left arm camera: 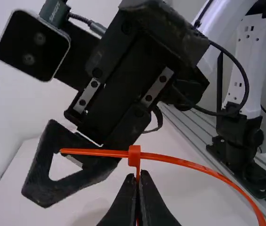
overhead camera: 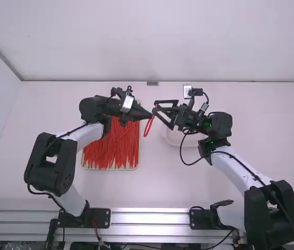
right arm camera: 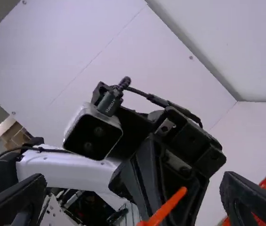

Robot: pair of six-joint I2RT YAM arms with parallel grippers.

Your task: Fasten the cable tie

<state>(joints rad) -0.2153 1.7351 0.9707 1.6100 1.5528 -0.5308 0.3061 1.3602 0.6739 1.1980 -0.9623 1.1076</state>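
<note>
A red cable tie (overhead camera: 148,126) hangs above the table between the two grippers. My left gripper (overhead camera: 150,115) is shut on it. In the left wrist view the left gripper (left arm camera: 136,188) pinches the tie just below its square head (left arm camera: 133,155), and the strap (left arm camera: 208,172) runs out to both sides. My right gripper (overhead camera: 156,108) faces the left one at close range, open. One of its triangular fingers (left arm camera: 52,179) lies right behind one end of the strap. In the right wrist view the right gripper (right arm camera: 133,207) stands wide open, with the tie's orange tip (right arm camera: 168,209) between its fingers.
A flat tray (overhead camera: 110,168) with several red cable ties (overhead camera: 110,146) lies on the white table under the left arm. A white container (overhead camera: 174,139) sits beneath the right arm's wrist. Bare table lies to the far left and right.
</note>
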